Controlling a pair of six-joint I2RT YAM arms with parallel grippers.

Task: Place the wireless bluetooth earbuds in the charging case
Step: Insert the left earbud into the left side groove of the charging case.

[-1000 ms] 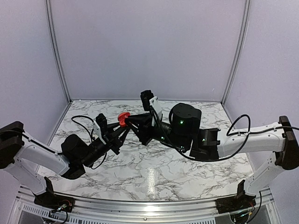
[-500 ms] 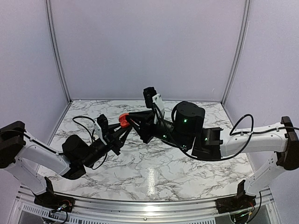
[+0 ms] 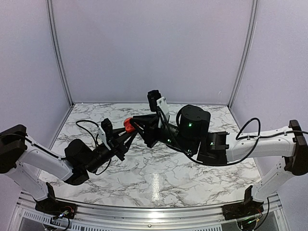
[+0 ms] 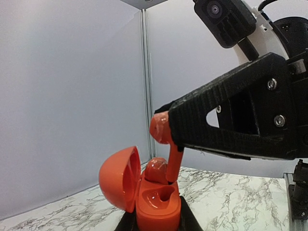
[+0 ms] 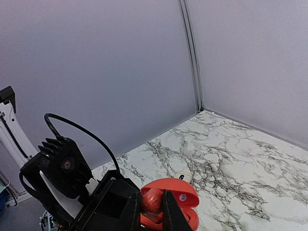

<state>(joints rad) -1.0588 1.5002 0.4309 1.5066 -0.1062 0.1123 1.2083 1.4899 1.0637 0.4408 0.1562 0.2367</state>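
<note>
Left pincer [image 3: 127, 131]: closed on the case [image 4: 155, 209], clamping its lower body from both sides; grip unchanged over the last second.
Right pincer [image 5: 150, 208]: narrow, pinching one earbud [image 4: 160, 128] by its head; grip also unchanged.
Case: held up off the table [image 3: 159, 178], over its far-left part in the top view. Upright, lid [image 4: 119, 179] swung open to the left in the left wrist view.
Earbud: head at the right pincer's tips, stem pointing down. Stem tip was down at the case's top face, at the rear edge of the empty socket [image 4: 162, 195]. Could not tell whether it had entered the socket.
Second earbud [image 4: 155, 171]: already seated in the case, just beside the stem.
Change over one second: case and left pincer drifted slightly right and down in the top view, right pincer slightly up. Right wrist moved a little to the right; left arm followed.
Change over last half second: very little; pincers and case nearly where they were.
Relative pose: pincer tips met at the case throughout, left from below-left, right from the right.
Other: small white object [image 5: 183, 177] lay on the table beyond the case in the right wrist view.
</note>
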